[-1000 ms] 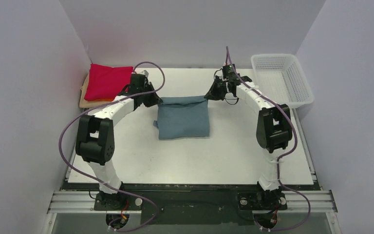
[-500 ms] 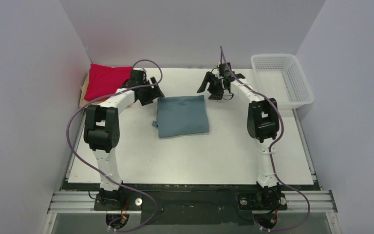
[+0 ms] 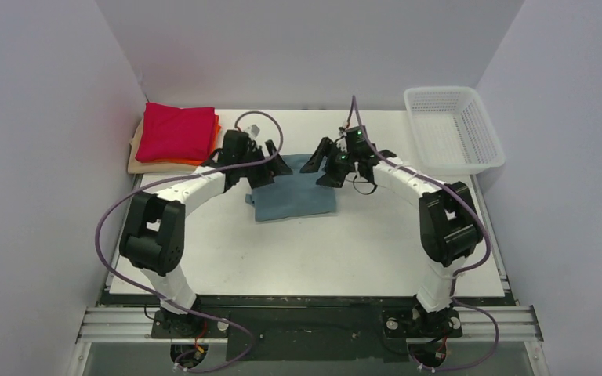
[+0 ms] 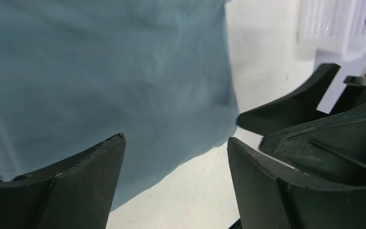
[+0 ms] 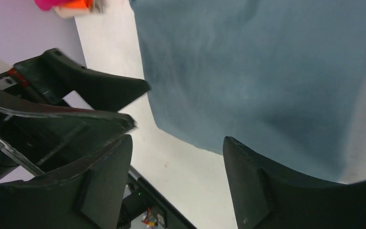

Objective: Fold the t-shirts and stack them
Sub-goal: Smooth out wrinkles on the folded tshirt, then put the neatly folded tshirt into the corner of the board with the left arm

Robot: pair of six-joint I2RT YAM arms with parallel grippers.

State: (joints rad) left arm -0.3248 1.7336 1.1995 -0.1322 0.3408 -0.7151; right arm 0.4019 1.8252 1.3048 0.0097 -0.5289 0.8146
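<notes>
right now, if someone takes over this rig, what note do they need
Left gripper: open, empty, above the teal t-shirt near its far edge.
Right gripper: open, empty, beside the left one over the same shirt.
Done: the teal t-shirt lies folded in the middle of the table. The red t-shirt sits on the orange t-shirt and the beige t-shirt, far left.
Left to do: put the teal t-shirt on that stack.

No legible text, label, brand, number or sign in any view. Teal t-shirt beneath left gripper and right gripper: plain cloth, no print readable. Gripper fingers: bare black, no marking readable.
</notes>
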